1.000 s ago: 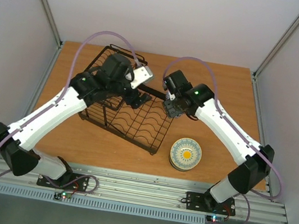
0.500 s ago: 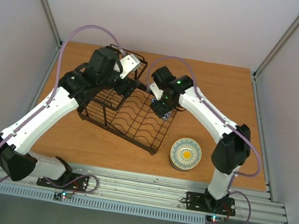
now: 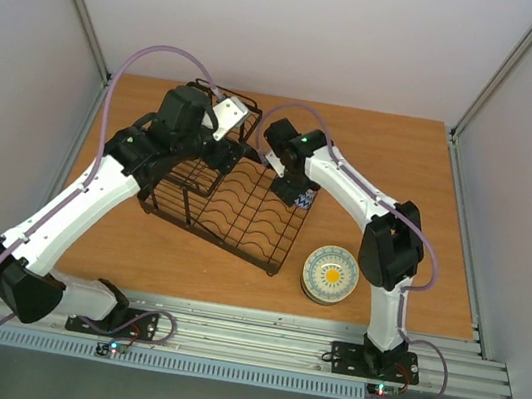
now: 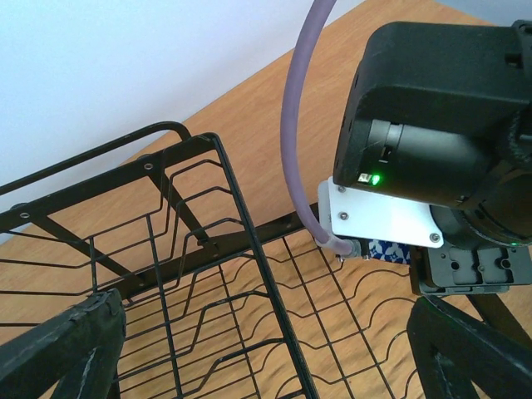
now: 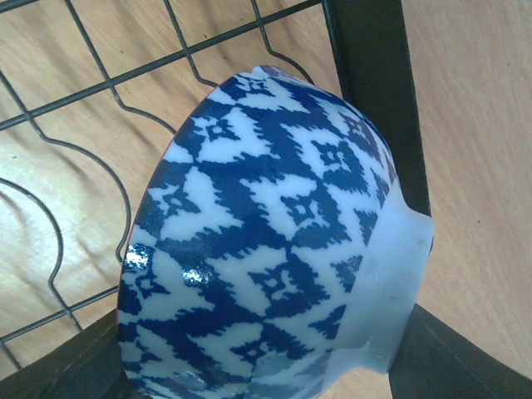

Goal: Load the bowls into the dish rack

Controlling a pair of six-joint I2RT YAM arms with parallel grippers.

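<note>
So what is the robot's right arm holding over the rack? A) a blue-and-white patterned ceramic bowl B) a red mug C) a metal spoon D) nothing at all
A: the right wrist view shows a blue-and-white patterned ceramic bowl gripped between the jaws of the right arm, with wires of the black wire dish rack beneath it.

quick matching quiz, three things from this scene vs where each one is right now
1. blue patterned bowl
2. yellow-centred bowl
3. left end effector

a. outside the dish rack, beside its near corner
b. open, over the dish rack
c. gripped by the right end effector

Pairs: 1-c, 2-a, 3-b
</note>
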